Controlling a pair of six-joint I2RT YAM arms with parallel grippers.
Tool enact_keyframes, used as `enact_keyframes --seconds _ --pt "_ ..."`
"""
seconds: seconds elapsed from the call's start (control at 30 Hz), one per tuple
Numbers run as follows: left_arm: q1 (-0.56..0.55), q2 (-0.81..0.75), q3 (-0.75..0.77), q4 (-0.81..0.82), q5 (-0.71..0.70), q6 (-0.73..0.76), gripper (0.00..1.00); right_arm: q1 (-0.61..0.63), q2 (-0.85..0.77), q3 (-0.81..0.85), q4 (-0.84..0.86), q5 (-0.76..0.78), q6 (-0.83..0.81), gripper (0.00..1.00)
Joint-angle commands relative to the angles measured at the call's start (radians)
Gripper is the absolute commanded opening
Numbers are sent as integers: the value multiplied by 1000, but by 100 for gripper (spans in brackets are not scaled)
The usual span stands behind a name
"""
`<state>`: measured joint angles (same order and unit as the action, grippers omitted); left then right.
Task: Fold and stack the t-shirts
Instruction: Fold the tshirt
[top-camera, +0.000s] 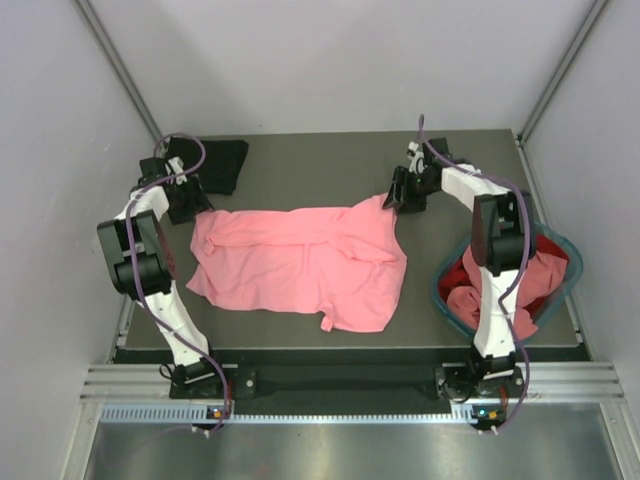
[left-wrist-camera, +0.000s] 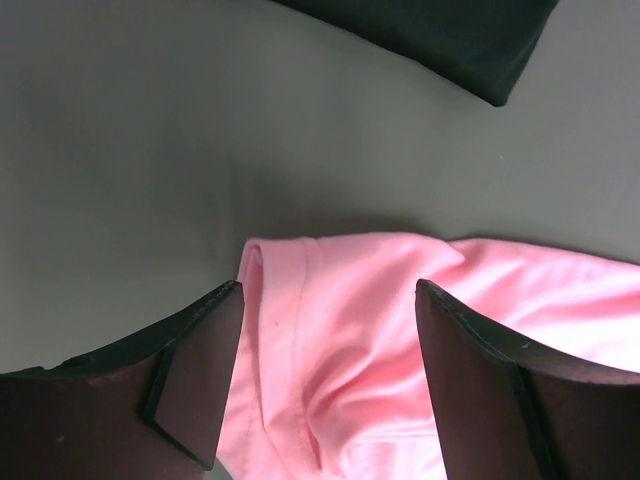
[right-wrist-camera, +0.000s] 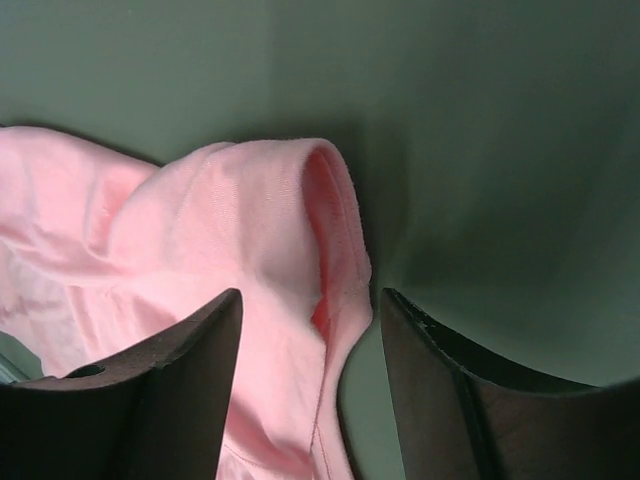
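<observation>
Wide-open and empty, left gripper (left-wrist-camera: 328, 290) and right gripper (right-wrist-camera: 310, 295) straddle far corners of the rumpled salmon pink t-shirt (top-camera: 300, 265); nothing looks stacked: black t-shirt (top-camera: 215, 160) at 11 o'clock, red t-shirt (top-camera: 462, 292) at 4 o'clock.

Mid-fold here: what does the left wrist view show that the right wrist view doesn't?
Left wrist only: a corner of the black t-shirt at the top of the view, and the left gripper. Right wrist only: the right gripper over a curled hem. Both: the pink t-shirt on the dark table, with its edge between open fingers.
</observation>
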<state>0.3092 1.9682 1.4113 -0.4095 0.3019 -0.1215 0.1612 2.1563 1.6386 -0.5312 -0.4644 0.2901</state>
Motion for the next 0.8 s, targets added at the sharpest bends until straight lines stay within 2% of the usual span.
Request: enact_keyframes --seconds 0.0,0.3,0.37,0.43,0.47,0.5,0.57,0.6,0.67,0.73,0.77 --pt "1 24 52 18 -3 49 73 -11 22 50 17 -14 -20 57" --pt "1 70 55 14 35 45 68 -9 79 81 19 -46 -17 53" --pt "1 81 54 23 48 37 61 -11 89 95 22 -51 -9 52" --pt "1 87 52 32 55 26 51 -11 105 105 23 -53 3 46" --pt "-1 86 49 40 57 22 43 -11 109 115 26 -53 7 42" --pt "1 84 45 49 52 8 41 -12 112 121 30 -45 17 34" --pt "1 77 31 75 45 -4 33 -14 111 128 34 -28 26 24" --pt "1 74 29 81 39 -12 23 -15 108 130 34 -7 35 15" --pt "1 61 26 92 26 -23 11 -20 97 130 34 19 41 3" --pt "-1 26 9 104 -16 -38 0 -26 60 121 33 75 43 0" --pt "1 8 -1 124 -38 -43 0 -31 41 115 34 102 38 0"
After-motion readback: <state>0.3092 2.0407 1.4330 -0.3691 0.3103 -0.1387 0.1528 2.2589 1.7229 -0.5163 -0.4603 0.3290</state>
